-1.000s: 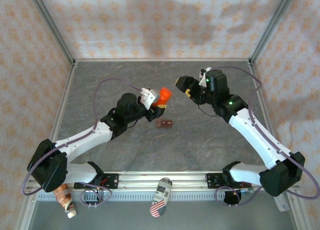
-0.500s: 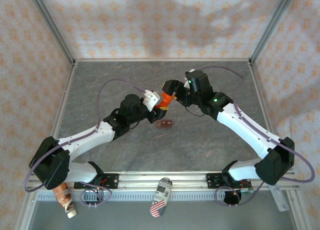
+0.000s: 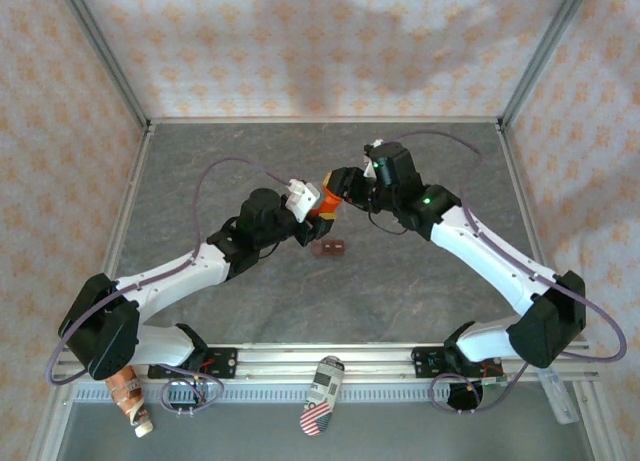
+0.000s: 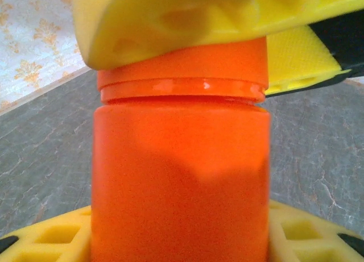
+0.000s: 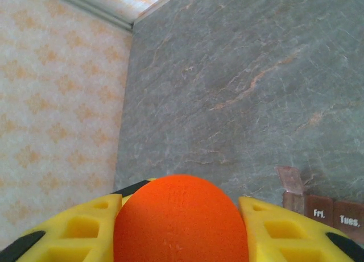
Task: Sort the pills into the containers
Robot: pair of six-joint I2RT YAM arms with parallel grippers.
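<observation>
A bright orange bottle hangs above the table with my left gripper shut on its body. My right gripper is shut on the bottle's cap; its yellow fingers clamp the cap in the left wrist view. The containers, a small reddish-brown box, lie on the table just below the bottle. In the right wrist view the box shows day labels and one raised lid. The pills are hidden.
Grey stone-pattern table with patterned walls on three sides and metal corner posts. A striped object lies on the front rail and a small bottle-like item sits at the near left corner.
My right arm swung left from the back right to the bottle, and its jaws closed on the cap. The left arm held the bottle nearly still.
</observation>
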